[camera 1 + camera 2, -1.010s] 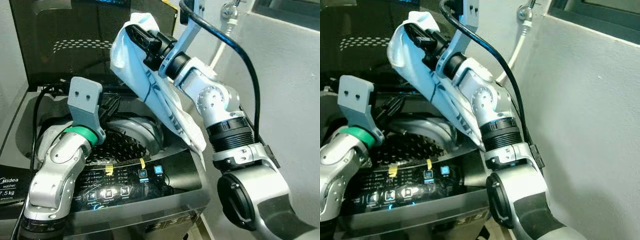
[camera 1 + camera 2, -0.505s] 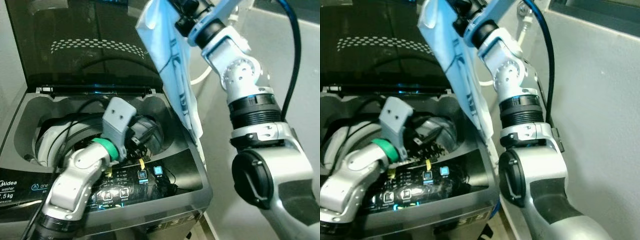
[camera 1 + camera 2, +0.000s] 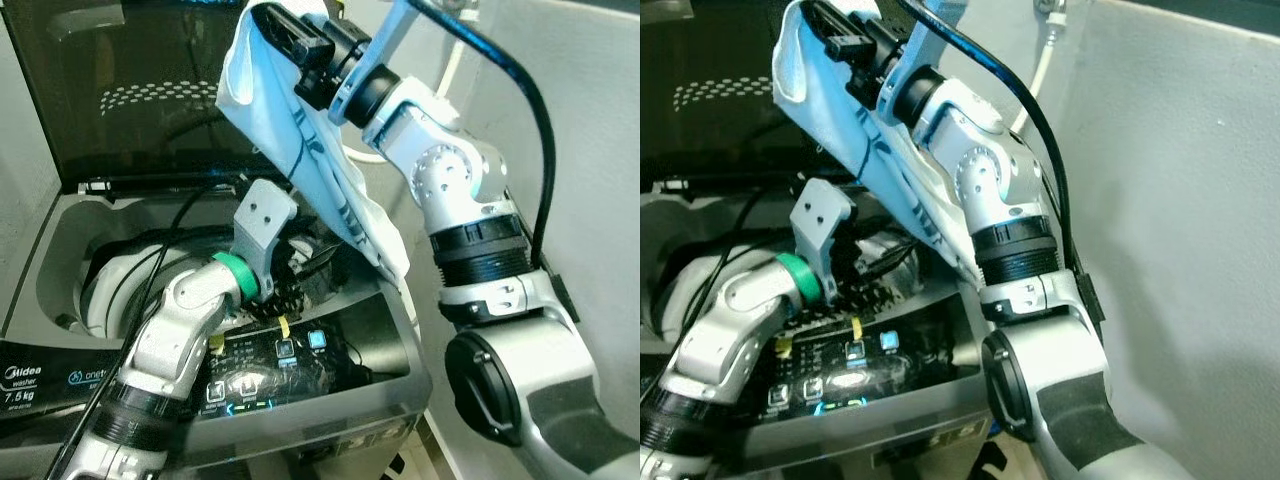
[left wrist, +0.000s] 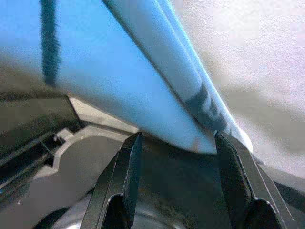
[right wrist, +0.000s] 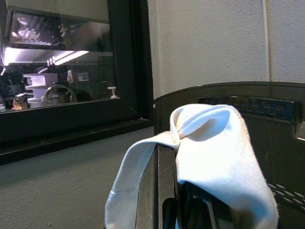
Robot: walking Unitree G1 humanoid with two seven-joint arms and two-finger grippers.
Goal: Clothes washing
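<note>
Grey walls flanked the open top-loading washing machine [image 3: 60,250]. Above its drum, the right gripper [image 3: 290,40] pinched a limp pale-blue printed cloth [image 3: 320,190], light and floppy, best held bunched. The left gripper [image 4: 176,157] hung spread, empty, beneath the hem.

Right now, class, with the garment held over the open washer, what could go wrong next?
The light blue garment, pinched high by the right gripper, trails over the washing machine's right edge; released here, it may slide down outside the drum. The left gripper, open in the tub opening beneath the cloth, could snag the hanging fabric.
</note>
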